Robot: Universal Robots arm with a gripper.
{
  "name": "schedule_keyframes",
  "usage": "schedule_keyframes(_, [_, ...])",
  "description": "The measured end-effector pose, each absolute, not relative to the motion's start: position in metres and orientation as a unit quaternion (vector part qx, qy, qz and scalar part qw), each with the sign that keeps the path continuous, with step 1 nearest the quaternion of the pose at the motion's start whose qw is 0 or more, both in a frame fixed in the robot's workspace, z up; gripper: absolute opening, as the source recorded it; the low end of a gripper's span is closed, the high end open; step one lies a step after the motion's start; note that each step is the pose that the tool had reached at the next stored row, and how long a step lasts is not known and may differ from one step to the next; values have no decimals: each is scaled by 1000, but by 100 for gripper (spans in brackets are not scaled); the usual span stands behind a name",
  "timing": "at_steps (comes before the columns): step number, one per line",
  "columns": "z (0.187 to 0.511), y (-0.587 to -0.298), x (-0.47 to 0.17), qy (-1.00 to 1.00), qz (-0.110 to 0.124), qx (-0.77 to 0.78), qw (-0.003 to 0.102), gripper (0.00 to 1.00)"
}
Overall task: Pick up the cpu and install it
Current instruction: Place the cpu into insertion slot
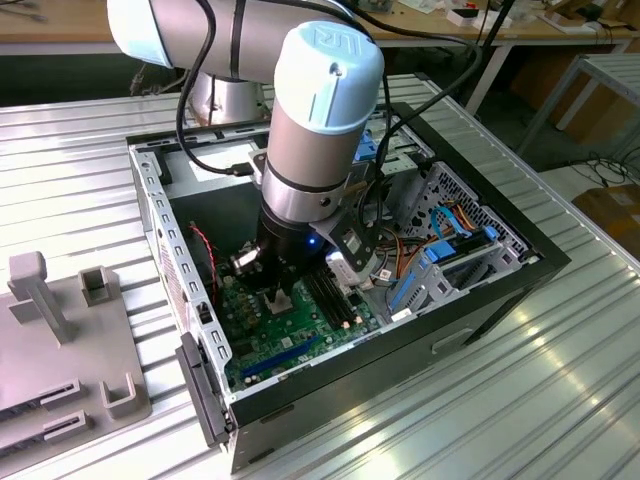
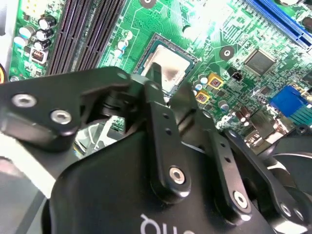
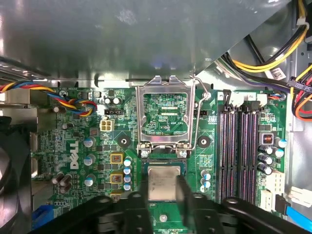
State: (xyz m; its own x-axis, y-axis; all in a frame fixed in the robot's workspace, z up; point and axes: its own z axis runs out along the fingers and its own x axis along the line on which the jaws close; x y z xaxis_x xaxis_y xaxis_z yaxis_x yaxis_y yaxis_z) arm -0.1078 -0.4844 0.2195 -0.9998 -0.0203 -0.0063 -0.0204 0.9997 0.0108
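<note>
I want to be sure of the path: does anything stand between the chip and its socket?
Nothing visible does. The chip is at the socket, close under the pincer, and the metal frame is swung open, away from it.

Open socket frame [image 3: 141, 114] just beyond the cpu [image 3: 163, 183], memory slots [image 3: 241, 151] to one side, capacitors [image 3: 127, 168] to the other.

cpu [image 3: 163, 187] in socket [image 3: 165, 164], gripper [image 3: 163, 178] above

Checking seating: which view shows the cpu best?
The first wrist view: the cpu lies face-on beside the open socket frame. The second wrist view shows it slanted, partly behind the gripper. Exterior view: arm above it.
</note>
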Motion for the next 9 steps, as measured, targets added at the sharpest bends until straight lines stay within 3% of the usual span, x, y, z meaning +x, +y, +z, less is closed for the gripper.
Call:
schedule_keyframes(1, [220,-484,-108,1000,5,-10,3,33])
schedule_keyframes(5, [220,-484,-108,1000,5,-10,3,11])
schedule_keyframes(9, [220,-484,-108,1000,5,-10,3,11])
